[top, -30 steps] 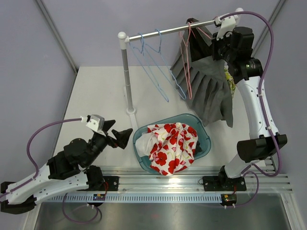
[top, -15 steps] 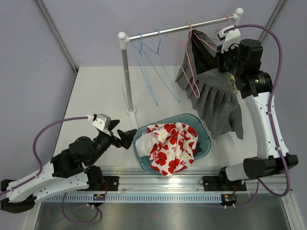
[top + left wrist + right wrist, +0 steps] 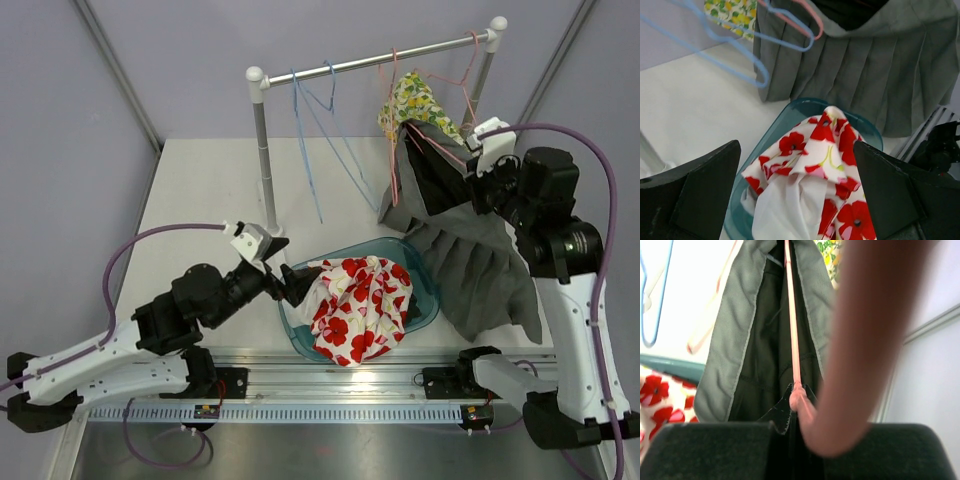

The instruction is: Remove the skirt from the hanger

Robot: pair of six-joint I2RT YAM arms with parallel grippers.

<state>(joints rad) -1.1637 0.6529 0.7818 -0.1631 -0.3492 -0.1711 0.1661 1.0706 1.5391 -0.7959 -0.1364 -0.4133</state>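
The grey pleated skirt [image 3: 470,255] hangs from a pink hanger [image 3: 432,145] low and to the right of the rack, off the rail. My right gripper [image 3: 488,188] is shut on the hanger's end at the skirt's waistband. In the right wrist view the thin pink hanger [image 3: 791,335] runs up inside the open waist of the skirt [image 3: 727,355], with my right gripper [image 3: 796,424] clamped at its bend. My left gripper [image 3: 290,285] is open over the left rim of the basket, nothing between its fingers [image 3: 705,185]. The left wrist view shows the skirt [image 3: 865,75] beyond.
A clothes rack stands at the back with its rail [image 3: 350,66] and post [image 3: 265,160]. Blue hangers [image 3: 312,120] and a yellow flowered garment [image 3: 412,100] hang there. A teal basket [image 3: 425,280] holds a red-flowered cloth [image 3: 360,300]. A metal track [image 3: 330,385] runs along the near edge.
My right arm has come down and to the right, carrying the hanger and skirt away from the rail and uncovering the yellow garment. My left arm has moved right to the basket.
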